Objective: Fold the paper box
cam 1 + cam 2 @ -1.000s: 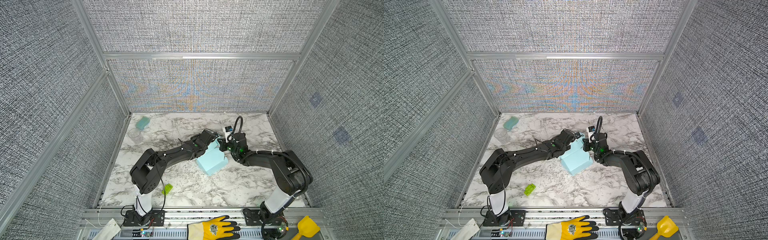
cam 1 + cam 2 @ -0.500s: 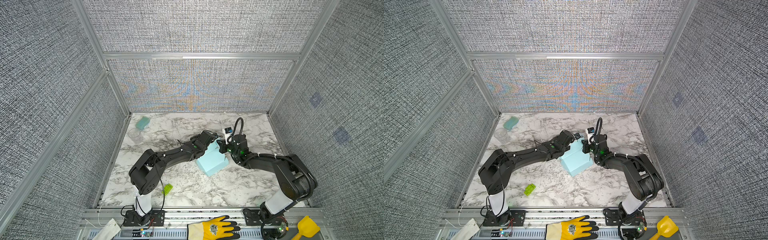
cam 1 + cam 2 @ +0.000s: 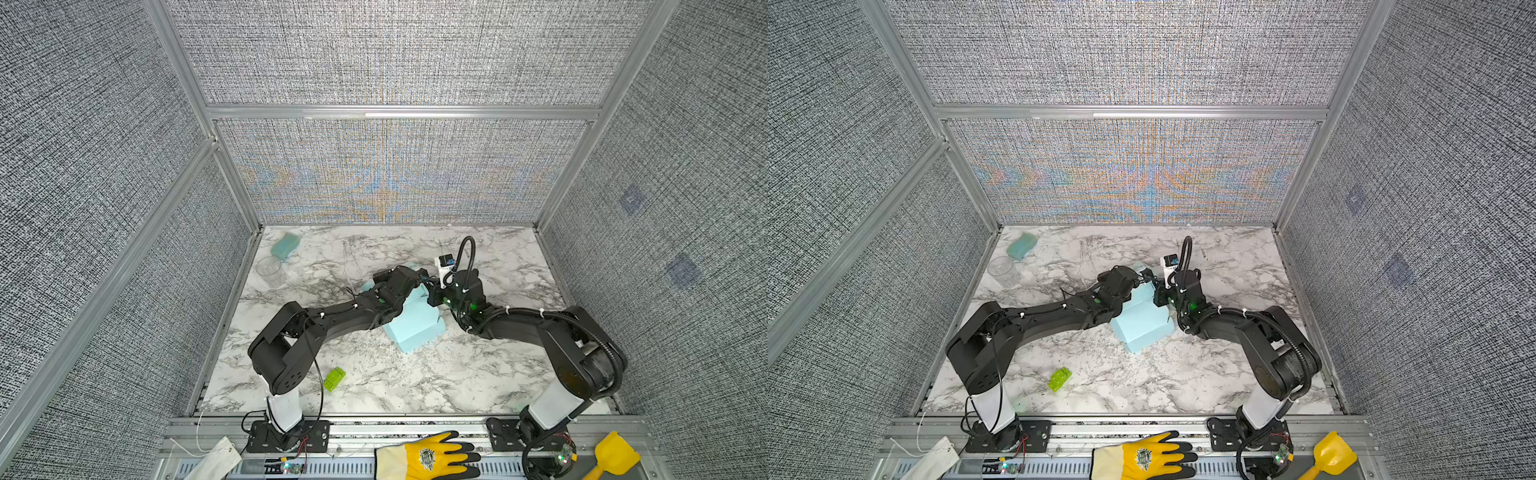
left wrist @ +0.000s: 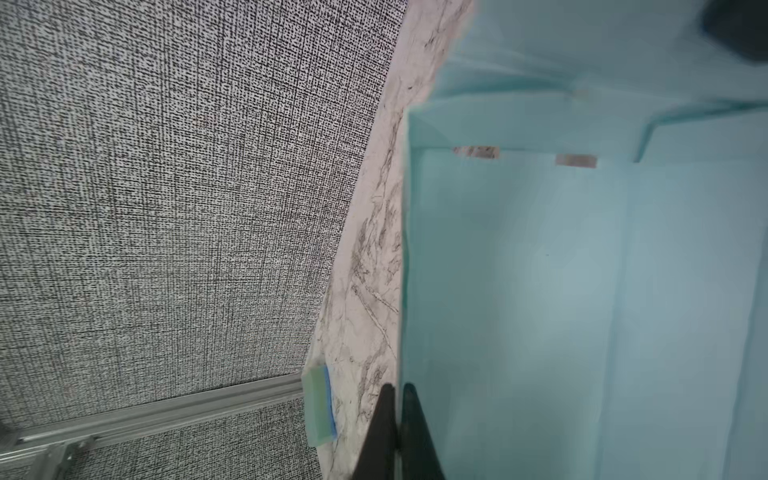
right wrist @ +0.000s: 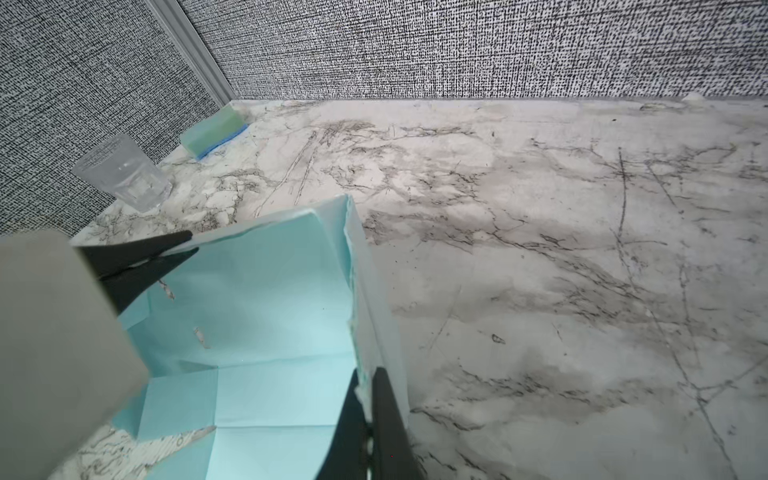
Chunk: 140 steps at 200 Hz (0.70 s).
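**Progress.** The paper box sits on the worktop just right of centre in both top views, with one corner pointing toward the lower edge of the frame. From above, the near part looks like a formed block, but I cannot tell whether it is locked. The far end, under the two wrists, is open. The left wrist view looks into the interior. Walls are standing, creases are set, and marble shows through two small slots along one crease. I judge that no tabs are seated there yet.

**Grip.** The left gripper is clenched on the thin edge of one upright wall. The right gripper is clenched on the edge of another wall, which looks frayed. Both are grasping the paper box.

**Left to do (my judgement).** Bring the loose far-end panels in, seat the tabs and close the box.

**Room.**
- The two grippers are near each other at the far end, so there is little room between them.
- There is open marble toward the lower centre and the right of the frame.
- The clear cup and the sponge sit in the upper-left corner of the worktop, well apart from the box.
- The green brick lies at lower left beside the left arm's base, also well apart.
- The back wall is well clear.
- The card is thin, so pulling the two grips apart could tear it.
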Motion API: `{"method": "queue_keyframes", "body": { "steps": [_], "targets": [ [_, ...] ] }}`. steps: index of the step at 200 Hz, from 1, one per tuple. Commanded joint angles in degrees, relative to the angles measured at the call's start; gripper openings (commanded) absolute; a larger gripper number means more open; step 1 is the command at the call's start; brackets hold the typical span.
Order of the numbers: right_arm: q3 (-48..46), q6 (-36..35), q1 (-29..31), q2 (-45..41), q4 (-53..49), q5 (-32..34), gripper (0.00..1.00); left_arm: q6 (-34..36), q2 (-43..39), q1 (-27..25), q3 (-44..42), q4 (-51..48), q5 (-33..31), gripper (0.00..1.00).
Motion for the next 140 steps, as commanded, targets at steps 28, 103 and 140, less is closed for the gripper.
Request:
{"method": "queue_keyframes", "body": {
  "steps": [28,103,140],
  "targets": [
    [-0.83,2.95,0.54,1.81,10.73,4.14,0.00,6.02,-3.01,0.70,-5.14,11.75,-3.83,0.00],
    [-5.35,2.88,1.53,2.42,16.42,4.05,0.00,-0.08,-3.86,-2.35,-8.46,11.24,-3.75,0.00],
    [-6.80,2.71,2.02,2.28,17.13,5.01,0.00,-4.06,-3.07,-4.20,-8.02,7.86,-3.10,0.00]
  ]
}}
